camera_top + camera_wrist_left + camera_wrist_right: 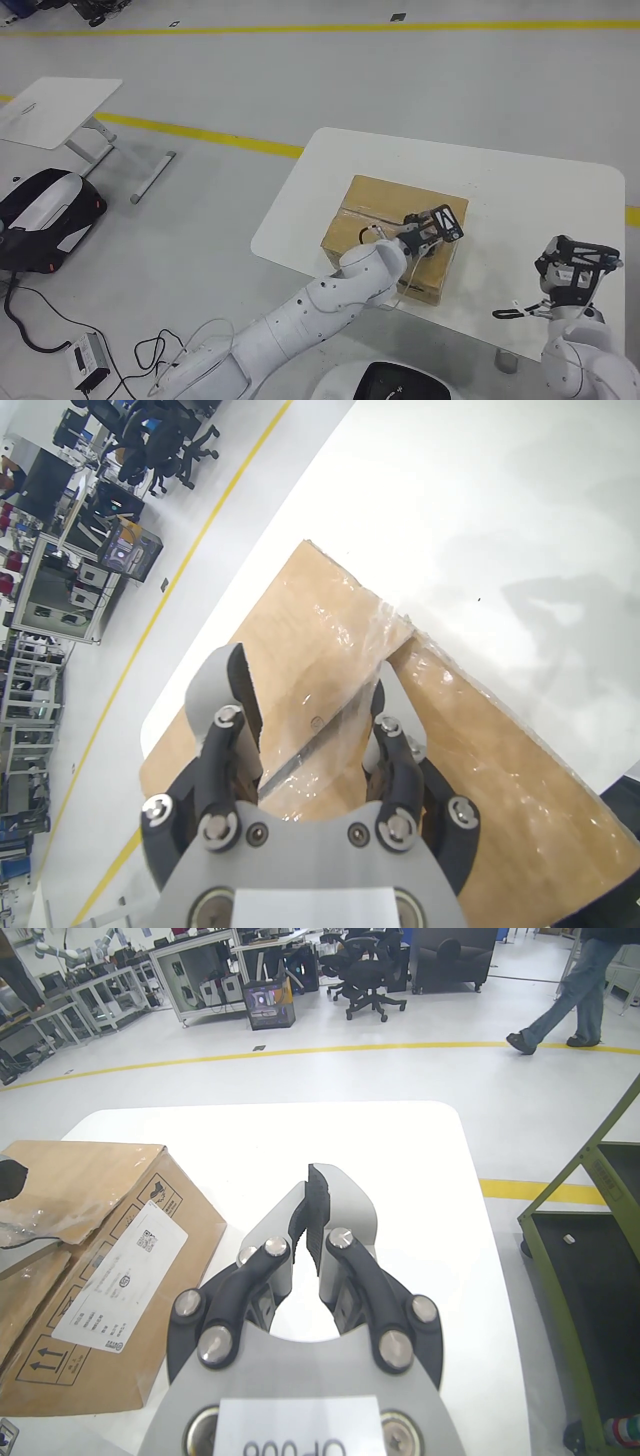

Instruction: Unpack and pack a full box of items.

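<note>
A brown cardboard box (385,215) stands on the white table (520,200), its top flaps closed and covered with clear tape (345,635). My left gripper (310,690) is open right over the box top (300,635), its fingers astride the centre seam between the two flaps. In the top view it sits at the box's right-hand edge (435,228). My right gripper (312,1208) is shut with nothing in it, above the bare table to the right of the box (100,1248). It stands near the middle of the table's right end.
A white label (120,1273) is on the box's side. A green cart (590,1248) stands off the table's right edge. A smaller white table (55,110) is far to the left on the floor, and cables (120,350) lie near the robot's base.
</note>
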Available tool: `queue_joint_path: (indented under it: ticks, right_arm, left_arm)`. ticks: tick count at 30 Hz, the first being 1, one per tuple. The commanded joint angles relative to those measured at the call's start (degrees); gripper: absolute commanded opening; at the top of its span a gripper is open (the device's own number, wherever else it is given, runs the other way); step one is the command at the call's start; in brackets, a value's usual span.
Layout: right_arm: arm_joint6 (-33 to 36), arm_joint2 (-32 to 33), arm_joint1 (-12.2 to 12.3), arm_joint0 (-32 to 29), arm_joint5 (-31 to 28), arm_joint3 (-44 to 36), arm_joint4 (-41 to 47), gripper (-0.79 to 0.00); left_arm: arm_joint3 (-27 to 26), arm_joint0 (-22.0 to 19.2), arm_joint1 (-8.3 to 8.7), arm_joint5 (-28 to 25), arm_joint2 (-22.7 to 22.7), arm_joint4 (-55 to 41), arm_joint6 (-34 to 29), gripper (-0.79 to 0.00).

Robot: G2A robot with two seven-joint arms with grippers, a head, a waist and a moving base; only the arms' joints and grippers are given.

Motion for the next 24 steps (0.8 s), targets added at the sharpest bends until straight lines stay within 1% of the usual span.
queue_joint_path:
  ticks: [1,8,13,18,24]
  right_arm:
    - [0.0,-0.1,0.0,0.0,-0.1,0.1,-0.1,-0.785]
    - [0.2,-0.7,-0.2,0.4,-0.6,0.0,-0.4,-0.785]
    - [0.5,-1.4,-0.3,1.0,-1.5,-0.5,-0.2,-0.785]
    - [1.1,-2.6,-0.5,2.3,-4.0,-1.4,1.0,-0.785]
    - [2.1,-5.6,-0.8,4.6,-7.0,-1.5,0.9,-0.785]
  left_arm:
    - [-0.5,0.5,-0.01,-0.1,-0.6,-0.3,0.1,-0.785]
    - [-2.5,2.6,0.41,-0.1,-3.4,0.5,0.8,-0.785]
    - [-6.4,5.1,1.02,0.6,-7.0,-0.1,1.5,-0.785]
    - [-13.2,8.1,2.18,0.6,-13.1,0.4,0.8,-0.785]
    - [-21.2,12.3,3.81,-0.9,-22.8,0.8,-1.1,-0.785]
